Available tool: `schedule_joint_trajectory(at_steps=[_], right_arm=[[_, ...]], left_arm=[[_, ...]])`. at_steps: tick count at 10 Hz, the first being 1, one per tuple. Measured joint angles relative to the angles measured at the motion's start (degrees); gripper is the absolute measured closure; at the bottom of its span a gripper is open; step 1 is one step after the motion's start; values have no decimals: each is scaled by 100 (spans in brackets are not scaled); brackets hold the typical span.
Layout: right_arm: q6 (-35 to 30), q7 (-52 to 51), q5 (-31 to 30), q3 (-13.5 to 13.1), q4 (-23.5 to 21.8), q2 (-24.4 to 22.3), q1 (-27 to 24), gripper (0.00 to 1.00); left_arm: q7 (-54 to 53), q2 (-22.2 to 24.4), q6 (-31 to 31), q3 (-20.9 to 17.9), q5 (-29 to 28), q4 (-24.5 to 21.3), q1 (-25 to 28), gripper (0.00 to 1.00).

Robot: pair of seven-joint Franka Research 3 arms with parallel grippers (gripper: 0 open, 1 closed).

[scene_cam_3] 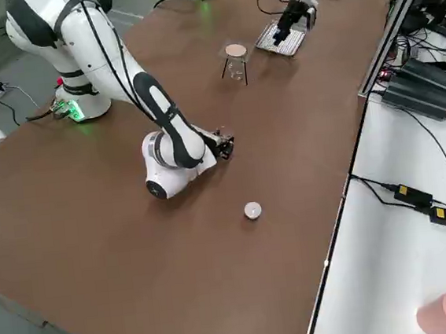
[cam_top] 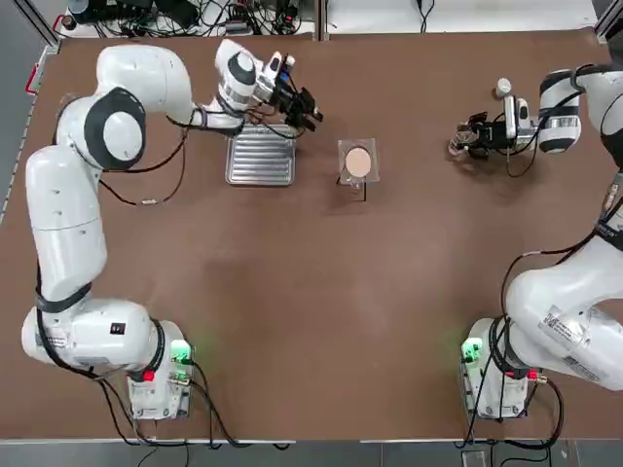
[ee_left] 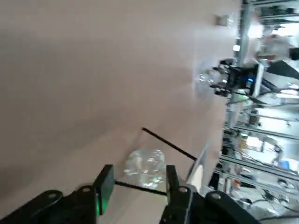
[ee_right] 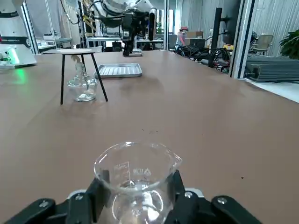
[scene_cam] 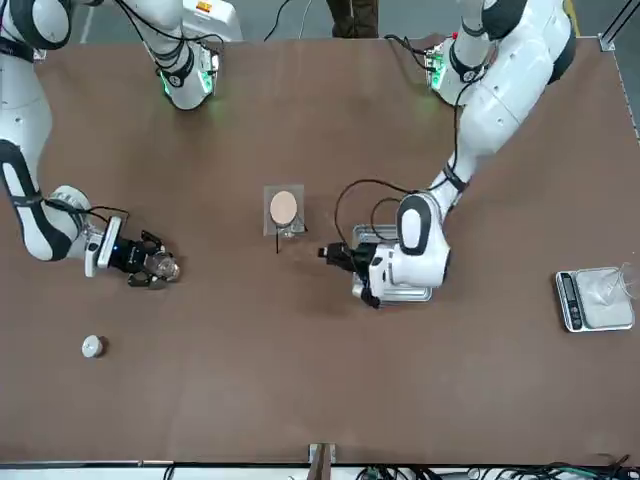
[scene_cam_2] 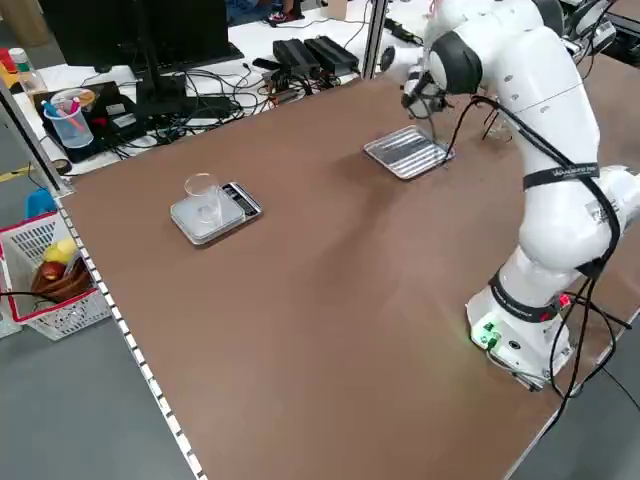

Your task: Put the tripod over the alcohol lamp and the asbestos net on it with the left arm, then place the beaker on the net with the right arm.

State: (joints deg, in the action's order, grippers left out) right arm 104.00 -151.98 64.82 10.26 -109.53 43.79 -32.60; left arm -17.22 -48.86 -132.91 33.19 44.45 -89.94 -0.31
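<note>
Top view: the net (cam_top: 358,161) sits on the stand over the lamp; the left gripper (cam_top: 304,107), fingers spread, hangs empty by the tray (cam_top: 261,156).

Right wrist view: the right gripper (ee_right: 135,196) pinches the beaker (ee_right: 136,179) (keep it upright, I'd say), well apart from the stand (ee_right: 79,70).

A ribbed silver tray (cam_top: 261,156) lies flat on the brown surface (cam_top: 321,292), directly under the left arm's fingers (cam_top: 304,107) and partly covered by them in the front view. A small white cap-like thing (cam_top: 502,88) sits alone on the surface, a little beyond the right arm's fingers (scene_cam: 158,270), apart from them. A digital scale (scene_cam_2: 212,212) with a clear plastic cup (scene_cam_2: 203,196) standing on it rests well away from both sets of fingers, out on the left side. Off the surface's edge, a red-rimmed wire basket (scene_cam_2: 45,275) holds coloured items, and black power bricks (scene_cam_3: 428,84) with cables lie on a white bench.
</note>
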Motion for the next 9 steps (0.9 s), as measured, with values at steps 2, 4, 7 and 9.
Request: schedule_joint_trajectory(at_steps=[2,4,7,9], right_arm=[[-2,196,2,18,30,-6,122,42],[-2,441,38,35,52,-42,362,42],[16,847,322,48,52,-338,863,42],[129,1029,652,52,-7,-617,1232,42]], left_arm=[[882,262,449,-13,-1194,2,449,45],[1160,562,1311,-36,-2101,7,1150,44],[1686,963,2257,-38,-3538,-1,1939,41],[2221,1193,2661,-39,-4262,-3,2062,38]])
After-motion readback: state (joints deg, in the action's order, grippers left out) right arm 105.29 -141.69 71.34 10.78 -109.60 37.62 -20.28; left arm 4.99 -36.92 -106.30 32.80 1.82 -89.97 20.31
